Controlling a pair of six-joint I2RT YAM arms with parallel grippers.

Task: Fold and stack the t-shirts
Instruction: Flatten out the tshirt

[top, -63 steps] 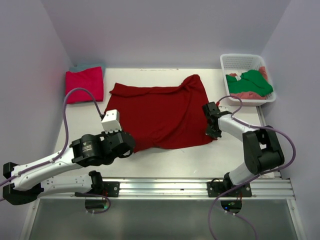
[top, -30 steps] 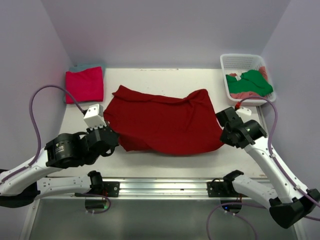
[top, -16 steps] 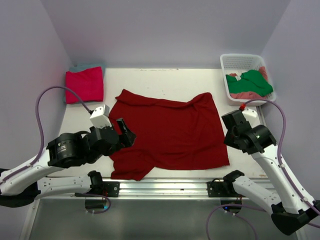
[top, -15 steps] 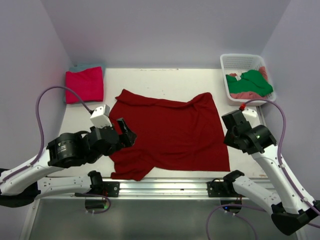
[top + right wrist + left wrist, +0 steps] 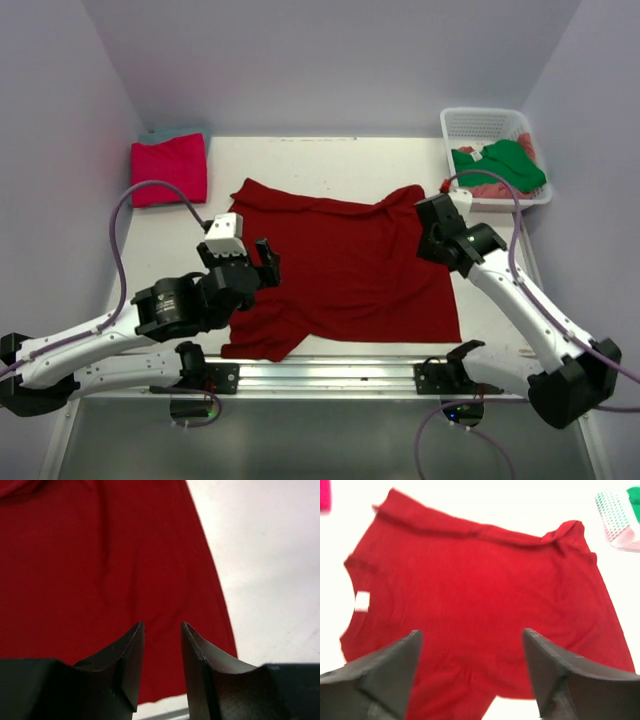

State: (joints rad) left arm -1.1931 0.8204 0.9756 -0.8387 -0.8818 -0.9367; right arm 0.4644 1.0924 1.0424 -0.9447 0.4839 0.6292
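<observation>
the dark red t-shirt [image 5: 340, 265] lies spread in the middle of the tabletop [image 5: 330, 160], mostly flat. its neck end, with the small white label [image 5: 362, 601], is turned toward the left arm and its hem toward the right. we read this as the laying-out step: the cloth is opened wide so the folds can be made cleanly. it is not quite smooth. the far right corner is rumpled and the near left part bunches close to the front edge of the tabletop, so we judge some tidying is due before folding

neither arm has hold of it. the left gripper [image 5: 471, 640] hovers above the neck side with its fingers spread wide and nothing between them. the right gripper [image 5: 162, 626] hangs over the hem side near the shirt's right edge, its fingers moderately apart, with only cloth seen below the gap

further out, the magenta-pink t-shirt [image 5: 168, 170] rests folded at the far left corner on top of a teal t-shirt [image 5: 175, 132]. we take this as the stack the red one is meant to join. at the far right the white basket [image 5: 480, 122] holds the green t-shirt [image 5: 510, 165] and the salmon-pink t-shirt [image 5: 490, 190], both crumpled and not yet folded
</observation>
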